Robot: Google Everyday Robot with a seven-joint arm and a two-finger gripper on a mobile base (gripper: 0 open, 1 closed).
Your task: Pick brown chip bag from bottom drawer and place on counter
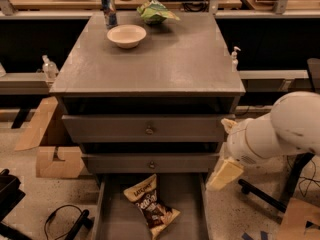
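Brown chip bag [150, 204] lower-left of claw [224, 174]

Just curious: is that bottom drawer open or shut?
Open: the bottom drawer is pulled out, with the brown chip bag lying flat inside. The gripper hangs just outside it.

The cream pincer [223, 175] hung just right of the grey bottom drawer [117, 220]. Left of it, the brown chip bag [150, 207] showed tan ends, dark middle, white lettering. Up beyond it, the grey counter [165, 64] bore a cream bowl [126, 35] and green bag [155, 12].
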